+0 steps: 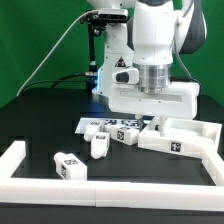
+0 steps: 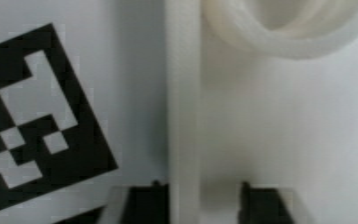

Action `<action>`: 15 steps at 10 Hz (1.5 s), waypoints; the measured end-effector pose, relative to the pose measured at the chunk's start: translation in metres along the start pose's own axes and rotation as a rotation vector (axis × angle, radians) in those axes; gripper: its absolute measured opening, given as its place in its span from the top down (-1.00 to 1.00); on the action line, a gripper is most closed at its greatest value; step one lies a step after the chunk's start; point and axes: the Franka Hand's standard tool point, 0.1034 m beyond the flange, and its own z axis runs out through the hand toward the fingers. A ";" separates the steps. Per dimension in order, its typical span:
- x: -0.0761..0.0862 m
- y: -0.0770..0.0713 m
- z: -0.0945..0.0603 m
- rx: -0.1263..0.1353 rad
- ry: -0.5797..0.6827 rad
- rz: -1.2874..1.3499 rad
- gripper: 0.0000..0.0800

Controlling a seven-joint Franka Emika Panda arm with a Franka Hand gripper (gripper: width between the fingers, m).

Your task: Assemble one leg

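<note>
My gripper is down at the near-left edge of the large flat white panel in the exterior view. In the wrist view the gripper has its dark fingertips close on either side of a white ridge of that panel. A marker tag and a rounded white recess fill the rest of that view. Several legs lie loose on the table: one leg towards the exterior view's left, one nearer the middle, and two to the left of the gripper.
Long white border rails run along the front, the exterior view's left and the exterior view's right. The arm's base and cables stand behind.
</note>
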 end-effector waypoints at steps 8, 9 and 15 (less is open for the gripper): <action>0.011 0.008 -0.043 0.010 -0.022 -0.117 0.87; 0.021 0.017 -0.063 0.019 -0.028 -0.150 0.87; 0.118 0.016 -0.069 0.051 -0.042 -0.215 0.87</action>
